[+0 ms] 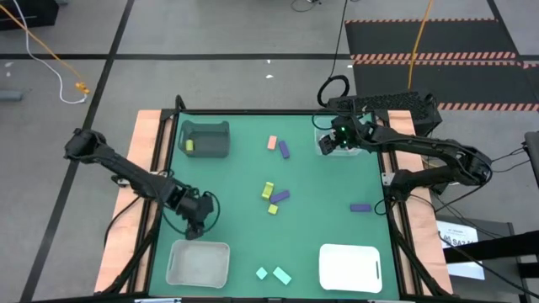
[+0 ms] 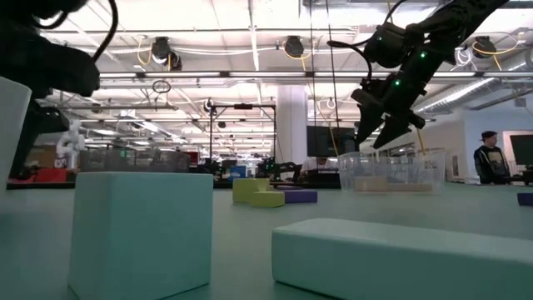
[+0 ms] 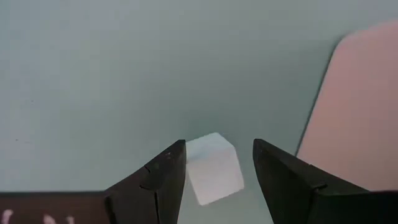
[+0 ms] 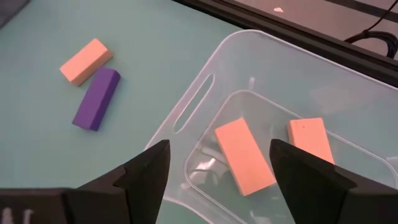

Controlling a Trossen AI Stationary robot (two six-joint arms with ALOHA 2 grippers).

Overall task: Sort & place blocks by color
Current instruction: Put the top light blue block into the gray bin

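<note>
Blocks (image 1: 279,196), two salmon bars (image 4: 244,155) binned

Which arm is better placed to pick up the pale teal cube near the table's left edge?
Left. Its open gripper already brackets the cube; the right gripper hangs over the clear bin.

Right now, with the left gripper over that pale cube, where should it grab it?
Come straight down and close on two opposite flat side faces of the pale cube. It sits flat on the green mat, between the open left gripper fingers; twisting slightly may square them.
</note>
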